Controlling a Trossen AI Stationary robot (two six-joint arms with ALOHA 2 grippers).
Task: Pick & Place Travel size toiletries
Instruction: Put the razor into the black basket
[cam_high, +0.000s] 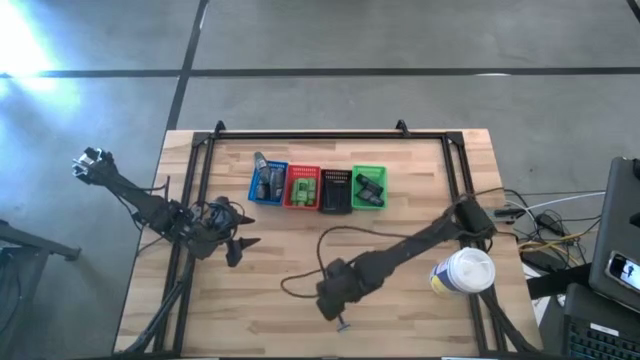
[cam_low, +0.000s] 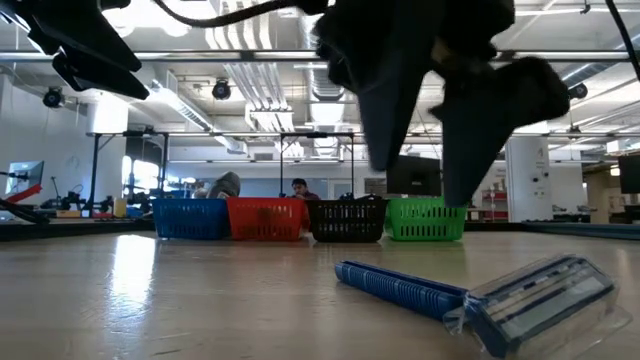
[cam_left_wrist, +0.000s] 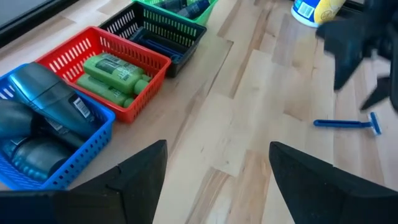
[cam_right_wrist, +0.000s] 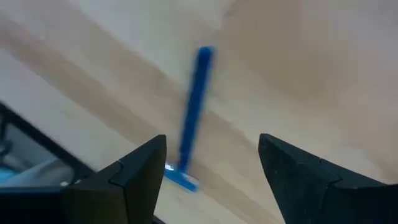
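A thin dark-blue razor (cam_high: 343, 323) lies flat on the table near its near edge; it also shows in the low view as the razor (cam_low: 470, 297) and in the right wrist view as the razor (cam_right_wrist: 191, 118). My right gripper (cam_high: 333, 308) hovers open just above it, fingers pointing down, touching nothing. My left gripper (cam_high: 243, 250) is open at the table's left, above bare wood. Four small baskets stand in a row: blue (cam_high: 267, 183) with grey bottles, red (cam_high: 303, 187) with green tubes, black (cam_high: 335, 190), green (cam_high: 369, 188) with dark items.
A large white round tub (cam_high: 464, 274) stands at the table's right beside my right arm. A dark cable (cam_high: 330, 245) loops over the table's middle. A black frame (cam_high: 320, 134) borders the table's far side and both sides. Bare wood lies between the baskets and the razor.
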